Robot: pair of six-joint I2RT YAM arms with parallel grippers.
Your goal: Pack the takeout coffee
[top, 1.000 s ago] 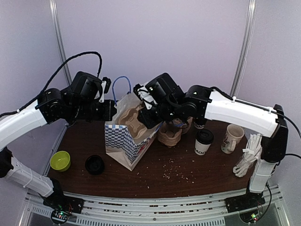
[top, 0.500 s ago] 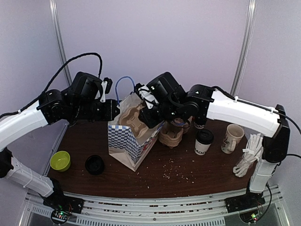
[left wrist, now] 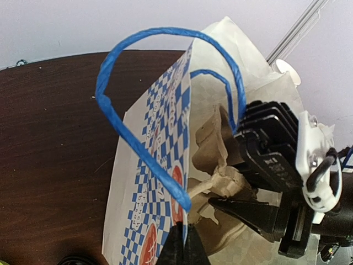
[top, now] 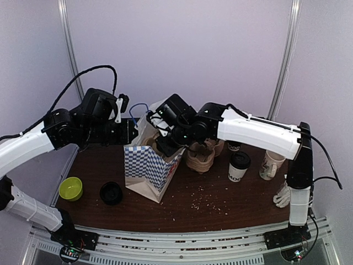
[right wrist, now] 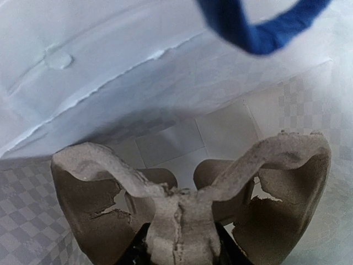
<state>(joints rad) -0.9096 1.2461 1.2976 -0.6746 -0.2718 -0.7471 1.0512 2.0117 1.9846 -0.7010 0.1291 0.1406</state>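
The coffee cup stands upright on the worktop, to the right of the checkered paper bag and apart from it. Its long axis is vertical, with the black lid uppermost and the black lettering facing the near edge. A cream mug stands near it on the right. The left gripper has its jaws pinched on the bag's rim below the blue handle. The right gripper is inside the bag, jaws clamped on the centre rib of a pulp cup carrier.
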